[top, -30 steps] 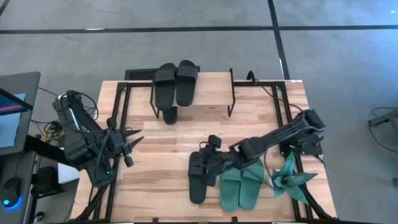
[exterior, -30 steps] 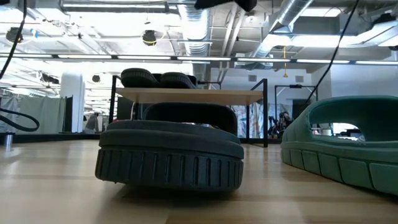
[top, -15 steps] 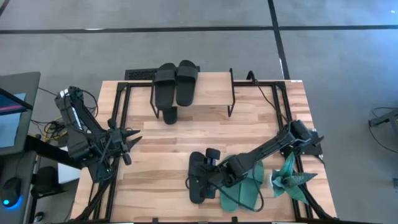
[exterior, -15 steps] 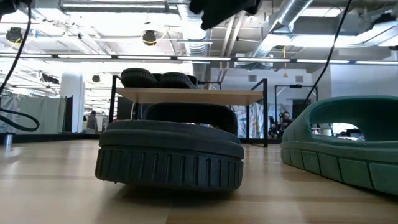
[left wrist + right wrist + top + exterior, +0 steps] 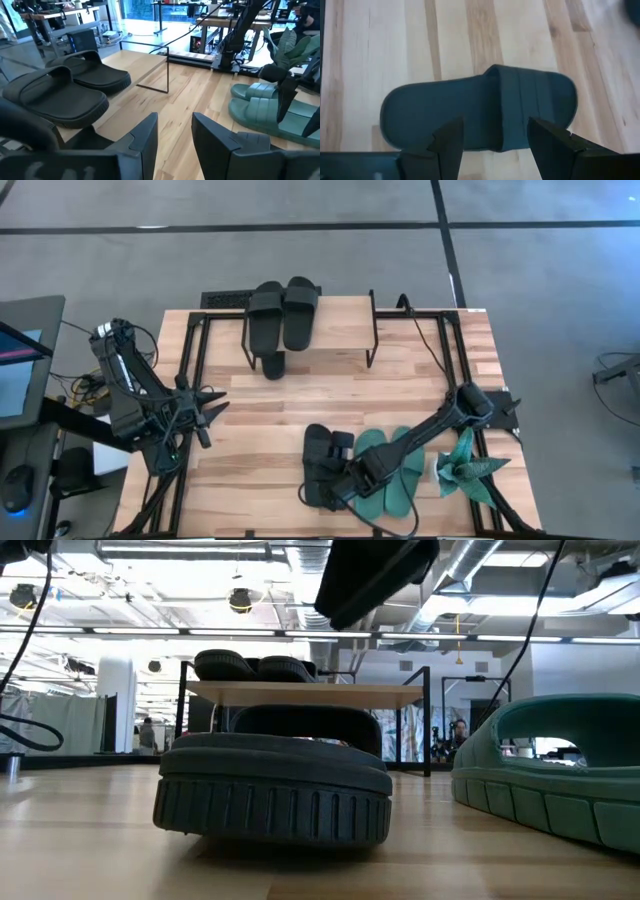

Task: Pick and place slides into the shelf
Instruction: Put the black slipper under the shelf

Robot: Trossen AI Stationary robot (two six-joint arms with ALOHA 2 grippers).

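Jaws released on both: right gripper (image 5: 495,137) above near black slide (image 5: 322,465), left gripper (image 5: 175,130) waiting far left | shelf (image 5: 340,320): two black slides (image 5: 283,313) on top, one (image 5: 272,365) beneath | remaining: black slide, teal pair (image 5: 395,470) near-right.

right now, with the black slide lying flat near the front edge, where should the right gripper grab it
By the wide strap, from straight above. The black slide lies sole-down on the table, and its strap arches over the footbed, a raised band the open fingers can close across. The right gripper already hangs over it, one finger on each side. The green slides sit close alongside, so a sideways approach looks cramped.
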